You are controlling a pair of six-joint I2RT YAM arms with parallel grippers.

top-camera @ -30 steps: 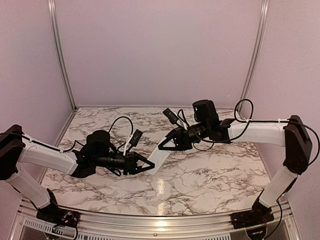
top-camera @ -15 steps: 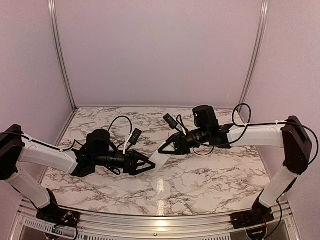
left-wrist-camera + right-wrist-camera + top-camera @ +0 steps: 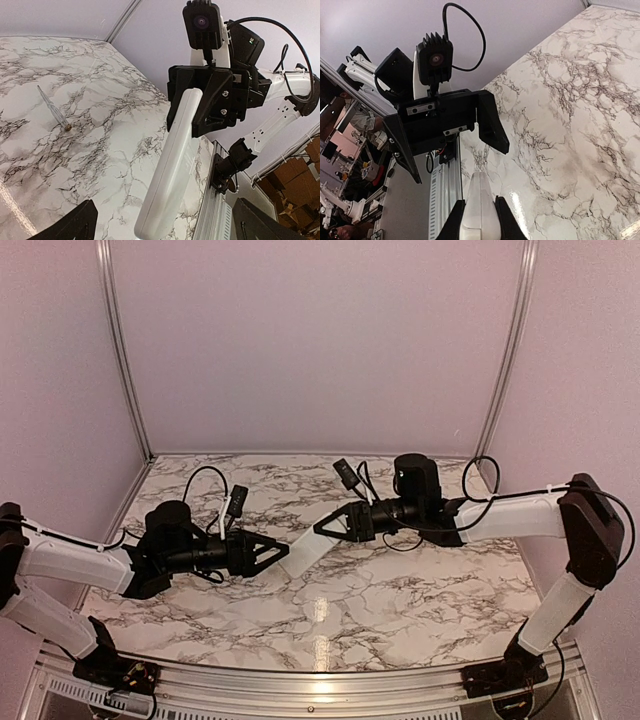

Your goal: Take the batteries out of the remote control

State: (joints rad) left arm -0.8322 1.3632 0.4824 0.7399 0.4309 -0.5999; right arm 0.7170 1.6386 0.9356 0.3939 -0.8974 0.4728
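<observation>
Marble-veined table (image 3: 400,610) lies beneath the right gripper (image 3: 322,528), clamped on one end of the tilted, lifted white remote control (image 3: 175,165), the left gripper (image 3: 280,552) spread wide around its free end without touching, and a thin rod (image 3: 52,107) lying well apart.

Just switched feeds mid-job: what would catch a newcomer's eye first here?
The white remote control hangs slanting above the middle of the marble table, its upper end clamped in the right hand. The left hand faces its lower end, jaws wide open. A thin grey rod lies flat on the table, seen from the left wrist.
</observation>
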